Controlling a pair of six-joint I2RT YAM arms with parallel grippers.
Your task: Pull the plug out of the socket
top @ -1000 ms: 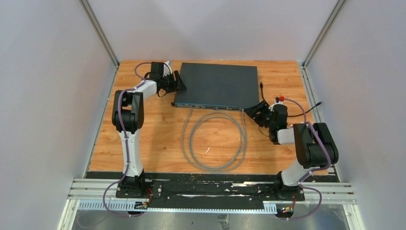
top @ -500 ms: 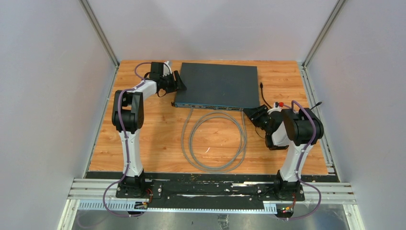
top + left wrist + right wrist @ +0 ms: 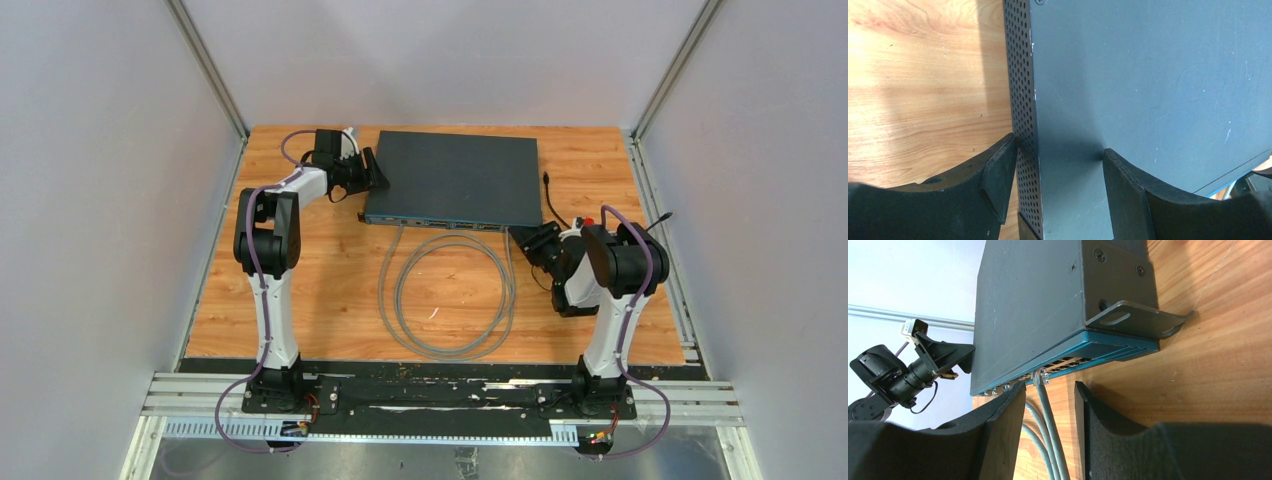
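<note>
The dark grey network switch (image 3: 455, 175) lies at the back of the wooden table. A grey cable (image 3: 445, 300) loops in front of it, both ends plugged into its front. The clear plug (image 3: 1040, 376) at the right end sits in its socket. My right gripper (image 3: 1050, 407) is open just short of that plug, and the cable (image 3: 1050, 440) runs between its fingers without touching them. My left gripper (image 3: 1058, 160) is open, straddling the switch's left top edge (image 3: 1035, 125). One finger (image 3: 998, 175) touches the perforated side.
A metal mounting ear (image 3: 1133, 320) sticks out at the switch's right front corner. A thin black cable (image 3: 560, 205) lies on the table right of the switch. The cable's other end (image 3: 400, 228) enters the front at the left. Grey walls close in on both sides.
The right arm's elbow has swung left and its gripper has come in a little toward the plug at the switch front. The left arm and the switch have not moved.
</note>
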